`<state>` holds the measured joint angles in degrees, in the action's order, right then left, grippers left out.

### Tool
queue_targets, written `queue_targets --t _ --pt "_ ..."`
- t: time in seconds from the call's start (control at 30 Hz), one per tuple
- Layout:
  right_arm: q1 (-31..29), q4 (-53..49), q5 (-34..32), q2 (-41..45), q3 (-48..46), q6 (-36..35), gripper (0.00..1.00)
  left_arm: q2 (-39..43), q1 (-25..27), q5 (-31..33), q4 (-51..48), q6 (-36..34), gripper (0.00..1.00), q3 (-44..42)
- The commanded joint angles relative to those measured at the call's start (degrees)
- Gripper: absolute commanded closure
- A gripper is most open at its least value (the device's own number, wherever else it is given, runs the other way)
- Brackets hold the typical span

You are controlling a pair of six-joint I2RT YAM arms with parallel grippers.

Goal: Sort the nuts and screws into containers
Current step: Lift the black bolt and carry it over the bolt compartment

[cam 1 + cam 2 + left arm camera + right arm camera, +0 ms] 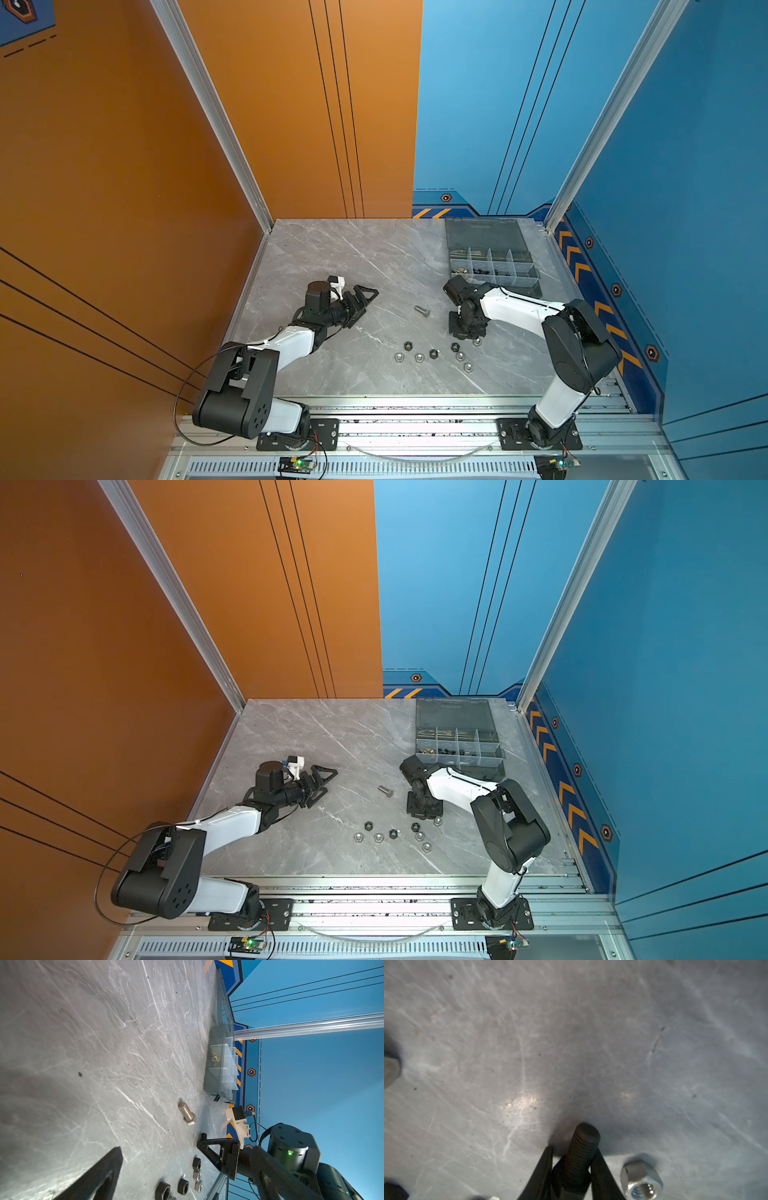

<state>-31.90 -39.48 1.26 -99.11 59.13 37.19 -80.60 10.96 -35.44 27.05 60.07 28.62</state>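
Step in hand: screw pick-up. Right pincer is closed onto a black screw, low centre of the right wrist view, at the bench. Next move, in my judgement: lift clear of the silver nut, then carry to the organiser box, upper right in a top view.

On the tabletop, the organiser box sits at the far right. A long screw lies mid-table, with nuts scattered in front. To the right of the long screw, the right gripper has its jaws around a short screw, with one nut just beside.
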Motion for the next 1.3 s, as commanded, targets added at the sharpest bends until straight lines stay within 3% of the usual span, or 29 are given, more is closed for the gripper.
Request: queue_targets --t 0.0,0.17,0.43,0.6,0.73,0.93,1.03,1.27 --pt "-0.31 -1.74 -0.27 -0.17 -1.0 -0.02 0.8 -0.53 0.3 -0.7 1.16 0.05 0.02 0.34" --pt "0.41 -1.63 -0.07 1.56 -0.54 -0.73 0.9 -0.58 0.29 -0.69 1.19 0.16 0.02 0.25" --pt "4.29 -2.27 4.09 7.56 2.2 -4.25 0.93 -0.66 0.49 -0.74 1.28 0.3 0.02 0.49" --pt "9.74 -4.52 7.2 11.56 6.21 -7.28 0.93 -0.78 0.64 -0.59 1.3 0.26 0.02 0.67" --pt "17.65 -5.8 7.85 13.07 10.39 -9.81 0.93 -0.88 0.82 -0.6 1.52 0.35 0.02 0.87" --pt "29.57 -8.16 4.63 8.69 18.61 -12.6 0.92 -0.88 0.9 -0.72 1.86 0.43 0.02 0.92" --pt "32.27 -9.17 -0.63 5.06 22.48 -14.32 0.92 -0.61 0.88 -0.65 2.09 0.57 0.02 0.83" --pt "38.66 -8.61 -0.39 -4.29 29.14 -14.96 0.92 -0.21 0.78 -0.7 2.27 0.58 0.02 0.54"
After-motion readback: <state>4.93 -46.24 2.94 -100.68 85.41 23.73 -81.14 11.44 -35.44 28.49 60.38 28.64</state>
